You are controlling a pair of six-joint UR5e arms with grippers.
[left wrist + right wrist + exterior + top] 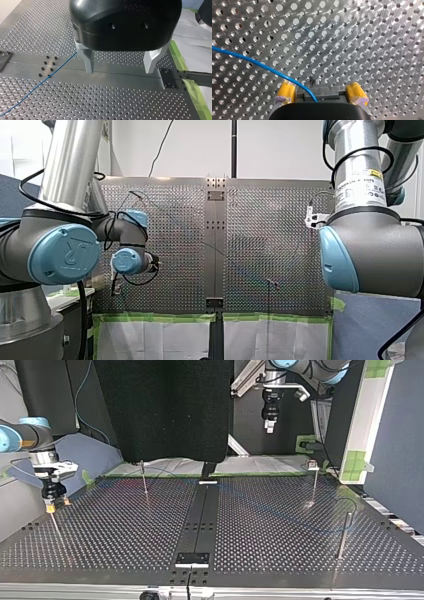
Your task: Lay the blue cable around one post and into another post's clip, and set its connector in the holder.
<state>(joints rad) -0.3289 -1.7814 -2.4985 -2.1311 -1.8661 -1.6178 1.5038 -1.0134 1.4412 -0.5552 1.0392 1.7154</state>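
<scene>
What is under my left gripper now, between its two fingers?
Only bare perforated table lies under my left gripper, which is open. The blue cable runs up beside one finger; the gripper's body covers where it continues.

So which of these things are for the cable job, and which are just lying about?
For the job: blue cable, thin post, post with clip, my left claw, my right claw.
Just lying about: green tape, white sheet, black panel.
</scene>
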